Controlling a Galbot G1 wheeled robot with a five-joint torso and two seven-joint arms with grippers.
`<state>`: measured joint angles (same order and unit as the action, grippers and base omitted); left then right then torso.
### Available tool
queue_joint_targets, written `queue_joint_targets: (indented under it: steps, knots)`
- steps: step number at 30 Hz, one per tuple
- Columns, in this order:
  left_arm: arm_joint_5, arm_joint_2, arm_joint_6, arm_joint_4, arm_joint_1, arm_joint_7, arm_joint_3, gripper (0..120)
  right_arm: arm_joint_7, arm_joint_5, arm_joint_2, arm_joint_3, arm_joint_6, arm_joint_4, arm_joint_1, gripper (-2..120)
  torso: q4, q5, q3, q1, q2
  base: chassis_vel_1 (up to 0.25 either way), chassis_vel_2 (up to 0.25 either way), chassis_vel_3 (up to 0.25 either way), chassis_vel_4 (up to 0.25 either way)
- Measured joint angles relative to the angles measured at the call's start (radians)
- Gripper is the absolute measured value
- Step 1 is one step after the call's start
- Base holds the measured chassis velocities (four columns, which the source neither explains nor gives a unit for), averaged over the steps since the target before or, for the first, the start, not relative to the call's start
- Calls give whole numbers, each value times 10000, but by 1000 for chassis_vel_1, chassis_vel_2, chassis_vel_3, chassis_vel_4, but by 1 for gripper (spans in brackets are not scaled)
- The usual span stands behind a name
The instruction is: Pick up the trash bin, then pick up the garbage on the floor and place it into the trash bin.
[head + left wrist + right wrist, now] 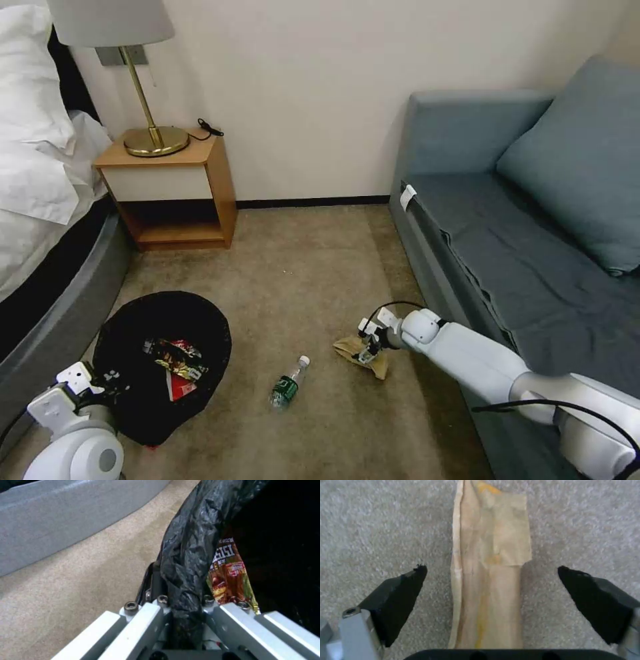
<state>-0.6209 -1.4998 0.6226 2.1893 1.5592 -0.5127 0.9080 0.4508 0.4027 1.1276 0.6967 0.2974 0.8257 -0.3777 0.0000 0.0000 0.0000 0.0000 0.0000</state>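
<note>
Round black mesh trash bin [160,363] with dark liner sits lower left in the head view, left gripper [100,387] clamped on its rim; left wrist view shows the pinched liner [190,562]. Right wrist view: right gripper [491,595] spread wide around crumpled tan paper [491,555].

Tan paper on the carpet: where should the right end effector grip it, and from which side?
From above, across the narrow width of the tan paper. It lies flat and elongated on the carpet, and the open right end effector already straddles it, one finger on each long edge.
</note>
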Motion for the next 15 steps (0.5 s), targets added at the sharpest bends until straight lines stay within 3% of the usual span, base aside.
queue_joint_targets:
  steps: [8,10,12,15]
  knots:
    - [58,32,-17,-32,-32,25,2,1,30,-126,32,-109,-529,-305,-222,68,0,0,-1,0,0,0,0,0,0]
    - [61,34,-18,-34,-33,26,1,1,46,-136,32,-116,-552,-320,-234,67,0,0,0,0,0,0,0,0,0]
    - [98,40,-22,-47,-39,33,-10,1,94,-209,30,-157,-683,-362,-302,54,-1,0,0,0,0,0,0,0,0]
    - [127,41,-24,-67,-46,36,-24,1,95,-220,26,-166,-780,-363,-319,45,-1,0,0,0,0,0,0,0,0]
